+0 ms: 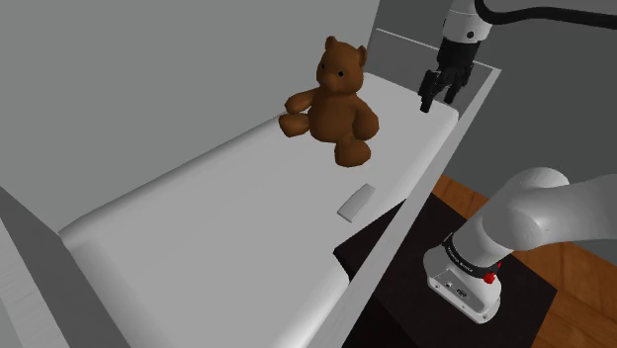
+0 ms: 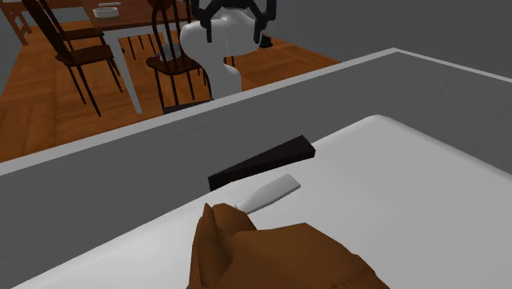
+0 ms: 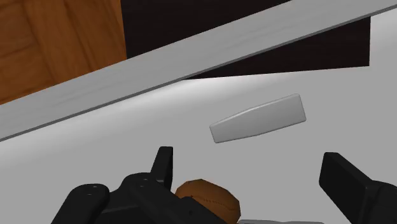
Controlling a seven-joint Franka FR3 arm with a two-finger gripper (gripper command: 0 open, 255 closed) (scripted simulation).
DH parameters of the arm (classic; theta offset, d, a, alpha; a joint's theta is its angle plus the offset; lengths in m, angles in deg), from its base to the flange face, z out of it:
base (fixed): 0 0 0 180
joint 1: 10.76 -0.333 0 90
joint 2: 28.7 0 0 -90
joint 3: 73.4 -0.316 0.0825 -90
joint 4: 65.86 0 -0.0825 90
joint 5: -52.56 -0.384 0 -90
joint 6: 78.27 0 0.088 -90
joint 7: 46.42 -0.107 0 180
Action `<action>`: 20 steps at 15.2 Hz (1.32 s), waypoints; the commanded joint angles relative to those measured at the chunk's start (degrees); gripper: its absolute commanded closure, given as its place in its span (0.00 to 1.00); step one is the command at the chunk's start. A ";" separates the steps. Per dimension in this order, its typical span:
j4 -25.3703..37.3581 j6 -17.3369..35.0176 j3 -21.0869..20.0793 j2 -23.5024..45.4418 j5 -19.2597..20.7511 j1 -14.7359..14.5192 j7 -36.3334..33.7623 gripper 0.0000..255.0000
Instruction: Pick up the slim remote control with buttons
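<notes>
Remote control (image 1: 355,202) lies flat near the bed's (image 1: 198,247) edge, long axis roughly along it, well apart from the released, empty gripper (image 1: 440,91) hanging beyond the teddy bear (image 1: 331,99).

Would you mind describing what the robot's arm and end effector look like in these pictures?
The arm is white, built of smooth rounded links with dark bands at the joints and a small red mark beside one band. A black cable arcs above the wrist. The end effector is all black, with two blocky fingers.
</notes>
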 commanded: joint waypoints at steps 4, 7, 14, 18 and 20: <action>-6.28 5.64 -1.47 -0.92 -1.66 1.46 -6.83 0.00; -11.99 11.70 -3.10 -0.95 -3.42 2.79 -13.55 0.00; -22.73 28.14 -7.52 3.50 -7.88 5.23 -28.96 0.00; -26.81 39.30 -10.38 9.69 -10.45 6.36 -37.70 0.00; -28.15 45.34 -11.88 13.91 -11.62 6.98 -42.07 0.00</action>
